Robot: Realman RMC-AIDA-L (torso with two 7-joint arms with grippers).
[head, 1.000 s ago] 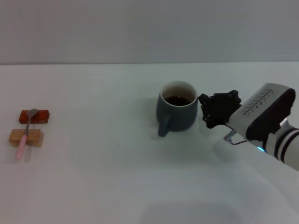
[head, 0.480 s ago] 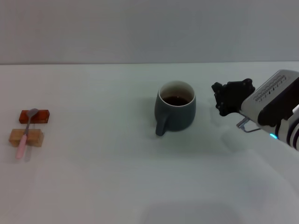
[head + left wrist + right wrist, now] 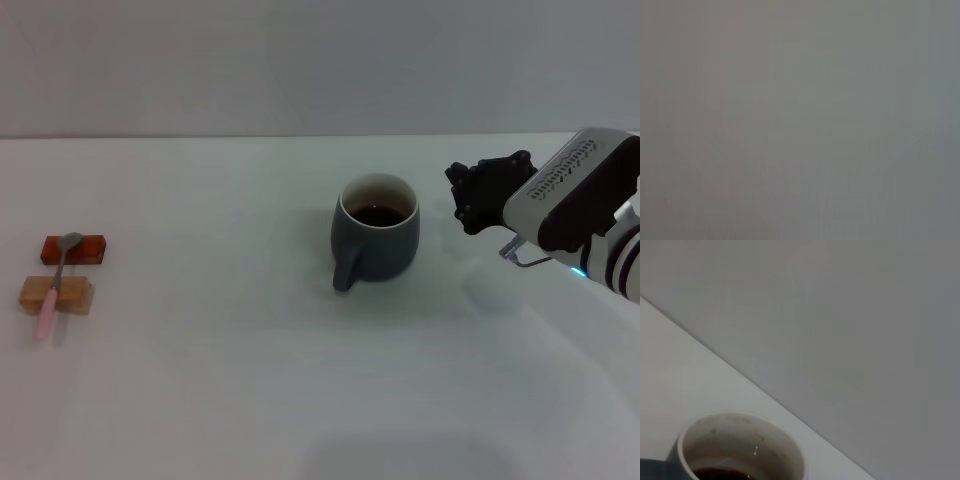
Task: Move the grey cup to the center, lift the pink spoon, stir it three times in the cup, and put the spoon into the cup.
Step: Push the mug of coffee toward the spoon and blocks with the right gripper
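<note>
The grey cup (image 3: 376, 245) stands upright near the middle of the white table, handle toward the front, dark liquid inside. Its pale rim also shows in the right wrist view (image 3: 740, 445). My right gripper (image 3: 462, 198) hovers to the right of the cup, apart from it, closed. The pink spoon (image 3: 48, 305) lies at the far left, its grey bowl resting on a red-brown block (image 3: 88, 249) and its handle across a tan wooden block (image 3: 72, 295). My left gripper is out of view; the left wrist view shows only plain grey.
The white table (image 3: 200, 380) runs back to a grey wall (image 3: 300, 60). The right arm's white forearm (image 3: 580, 215) reaches in from the right edge.
My right gripper has drawn away from the cup, to the right and a little upward. The cup stays put near the center. The spoon has not moved.
</note>
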